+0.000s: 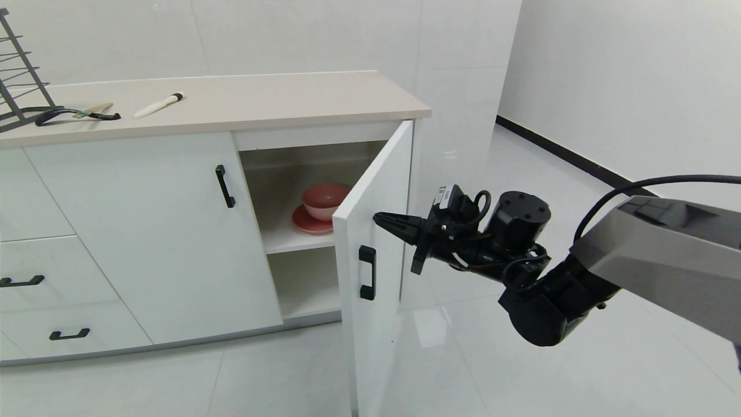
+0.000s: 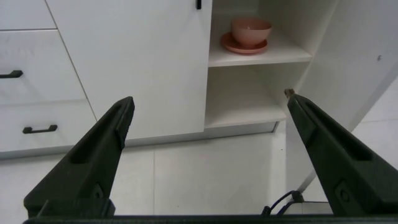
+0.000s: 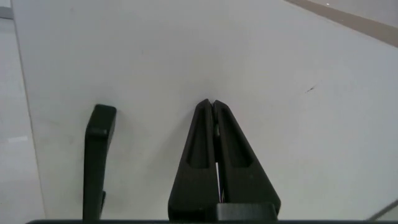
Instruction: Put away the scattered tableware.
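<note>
Sitting on the cabinet's (image 1: 145, 231) upper shelf, a glossy round pink bowl (image 1: 325, 200) rests on a flat pink plate (image 1: 305, 224). At the cabinet's open white door (image 1: 376, 185), beside its black bar handle (image 1: 367, 272), the right gripper (image 1: 379, 219) has its tapered fingers pressed together. The left gripper (image 2: 208, 98) gapes wide facing the cabinet.

We record: counter (image 1: 278, 98), upper left – wire rack (image 1: 20, 69), black utensil (image 1: 69, 114), wooden utensil (image 1: 92, 109), cream utensil (image 1: 157, 105) | cabinet shelf (image 1: 283, 238), centre – pink plate (image 1: 305, 226), pink bowl (image 1: 324, 200) atop it.
</note>
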You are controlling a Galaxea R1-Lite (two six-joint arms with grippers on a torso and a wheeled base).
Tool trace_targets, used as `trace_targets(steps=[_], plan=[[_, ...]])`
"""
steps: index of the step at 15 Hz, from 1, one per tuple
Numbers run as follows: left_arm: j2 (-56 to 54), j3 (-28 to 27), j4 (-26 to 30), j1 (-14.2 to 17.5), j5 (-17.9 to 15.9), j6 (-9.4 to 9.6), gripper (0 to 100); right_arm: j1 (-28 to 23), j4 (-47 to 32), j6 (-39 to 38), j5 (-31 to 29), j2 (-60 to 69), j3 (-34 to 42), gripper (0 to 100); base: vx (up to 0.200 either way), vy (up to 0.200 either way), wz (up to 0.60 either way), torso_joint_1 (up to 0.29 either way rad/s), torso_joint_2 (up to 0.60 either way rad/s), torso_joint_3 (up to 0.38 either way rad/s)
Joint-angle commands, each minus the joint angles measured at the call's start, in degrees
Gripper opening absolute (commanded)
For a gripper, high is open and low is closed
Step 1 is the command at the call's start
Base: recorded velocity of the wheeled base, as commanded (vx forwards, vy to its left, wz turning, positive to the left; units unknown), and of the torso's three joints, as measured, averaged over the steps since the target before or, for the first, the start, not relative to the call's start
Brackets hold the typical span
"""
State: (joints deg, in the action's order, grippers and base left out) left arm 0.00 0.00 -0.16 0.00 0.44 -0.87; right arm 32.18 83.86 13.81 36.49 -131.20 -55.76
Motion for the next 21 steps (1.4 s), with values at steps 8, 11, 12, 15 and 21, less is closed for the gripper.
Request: trace_targets(steps=[8,11,12,15,21], plan=[[0.0,0.0,0.0,0.0,0.0,-0.10,100,0.3,-3.6,-0.1,0.0,-17.5,-24.8,0,0.000,0.000,0.00,0.000,0.00,0.000],[0.0,0.0,-0.1,0.0,0.0,-0.10,100,0.2,-3.5,-0.4,-1.9,-21.2,-30.9,0,0.000,0.000,0.00,0.000,0.00,0.000],[0.0,0.0,-0.1,0.0,0.0,-0.10,100,-0.1,-3.3,-1.2,-1.9,-21.1,-31.5,0,0.000,0.000,0.00,0.000,0.00,0.000],[0.0,0.0,0.0,0.0,0.0,-0.10,100,-1.9,-0.4,-1.9,-1.7,-19.4,-30.5,0,0.000,0.000,0.00,0.000,0.00,0.000],[0.0,0.0,0.0,0.0,0.0,-0.10,100,-1.7,5.5,-3.3,-1.2,0.3,-0.1,0,0.000,0.000,0.00,0.000,0.00,0.000]])
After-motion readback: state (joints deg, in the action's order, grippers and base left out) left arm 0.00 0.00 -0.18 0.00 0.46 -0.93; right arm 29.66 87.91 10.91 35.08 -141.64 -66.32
